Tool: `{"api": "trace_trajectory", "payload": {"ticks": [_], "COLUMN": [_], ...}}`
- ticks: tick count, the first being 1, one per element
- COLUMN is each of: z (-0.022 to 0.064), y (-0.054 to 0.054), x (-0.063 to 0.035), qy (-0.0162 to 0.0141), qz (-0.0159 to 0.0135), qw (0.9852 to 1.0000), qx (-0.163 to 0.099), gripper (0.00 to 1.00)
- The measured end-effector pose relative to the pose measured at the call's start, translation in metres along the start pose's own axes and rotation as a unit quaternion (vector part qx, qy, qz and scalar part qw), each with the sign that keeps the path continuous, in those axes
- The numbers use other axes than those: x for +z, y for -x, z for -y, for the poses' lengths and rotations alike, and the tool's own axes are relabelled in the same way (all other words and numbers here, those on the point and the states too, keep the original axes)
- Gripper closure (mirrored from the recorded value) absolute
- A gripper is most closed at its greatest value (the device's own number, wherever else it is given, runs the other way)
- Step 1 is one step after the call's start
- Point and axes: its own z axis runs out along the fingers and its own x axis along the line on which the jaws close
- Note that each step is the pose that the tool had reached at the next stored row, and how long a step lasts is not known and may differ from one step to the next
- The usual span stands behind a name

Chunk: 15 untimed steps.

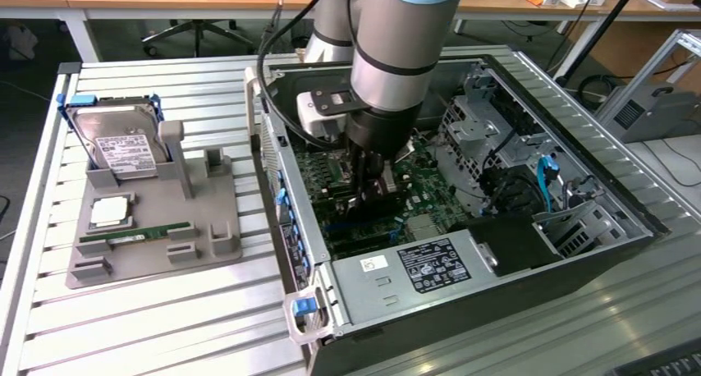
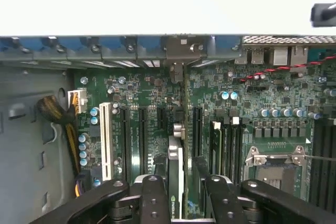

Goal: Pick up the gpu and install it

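Note:
The gpu stands on edge in a slot of the green motherboard. I see it edge-on, with its silver bracket up against the case's rear wall. My gripper straddles the card. Its black fingers sit on either side, and a narrow gap shows between them and the card, so the gripper is open. In the exterior view the gripper reaches down into the open computer case, over the middle of the board. There the arm hides most of the card.
On the exterior view's left, a grey holder carries a hard drive, a processor and a RAM stick. Inside the case are the power supply, drive cages, blue cables, a white slot and the processor socket.

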Motion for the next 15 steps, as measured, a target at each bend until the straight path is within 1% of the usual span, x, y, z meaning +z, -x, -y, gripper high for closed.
{"api": "trace_trajectory", "payload": {"ticks": [2,4,5,6,7,8,10,13,14,15], "z": [0.0001,0.0007,0.0014,0.0025,0.0042,0.0076,0.0174,0.0316,0.0378,0.0473], "y": [0.0,0.0,0.0,0.0,0.0,0.0,0.0,0.0,0.0,0.0], "x": [-0.0005,-0.0006,-0.0006,-0.0006,-0.0006,-0.0004,0.0003,0.0013,0.0016,0.0021], "qy": [-0.0001,0.0,0.0001,0.0005,0.001,0.0027,0.0088,0.0166,0.0197,0.0239], "qz": [0.0001,0.0,0.0,0.0,0.0,0.0,0.0,0.0,0.0,-0.0001], "qw": [1.0,1.0,1.0,1.0,1.0,1.0,1.0,0.9999,0.9998,0.9997], "qx": [0.0,0.0,0.0,0.0,0.0,0.0,0.0,0.0,0.0,0.0], "gripper": [0.67,0.8,0.8,0.86,0.89,0.89,0.89,0.89,0.89,0.89]}}
